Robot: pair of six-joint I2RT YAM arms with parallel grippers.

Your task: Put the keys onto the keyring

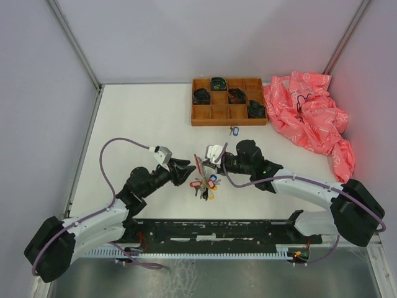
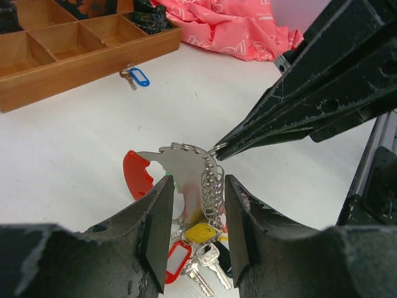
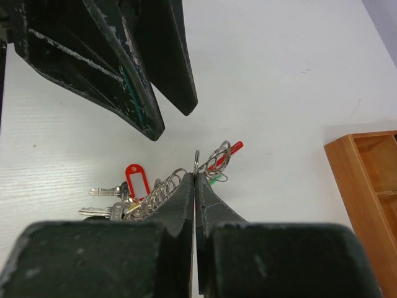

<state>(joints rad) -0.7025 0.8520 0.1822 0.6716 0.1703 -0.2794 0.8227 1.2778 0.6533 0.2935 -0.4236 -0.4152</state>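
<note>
The keyring [image 2: 183,148] is a thin silvery ring bearing a curved red strap [image 2: 135,174], a chain of small rings and a bunch of keys [image 2: 209,259] with red, yellow and black tags. My right gripper [image 3: 195,176] is shut on the keyring [image 3: 196,160] and holds it above the table; its fingers [image 2: 291,105] enter the left wrist view from the upper right. My left gripper [image 2: 193,214] is open, its jaws just to the left of the hanging bunch without touching it. In the top view both grippers, left [image 1: 186,171] and right [image 1: 209,162], meet over the bunch [image 1: 205,185]. A loose key with a blue tag [image 1: 234,130] lies in front of the tray.
A brown wooden compartment tray [image 1: 201,118] with dark coiled items stands at the back centre. Crumpled pink cloth [image 1: 310,115] lies at the back right. The blue-tagged key [image 2: 138,77] lies next to the tray's front wall [image 2: 74,74].
</note>
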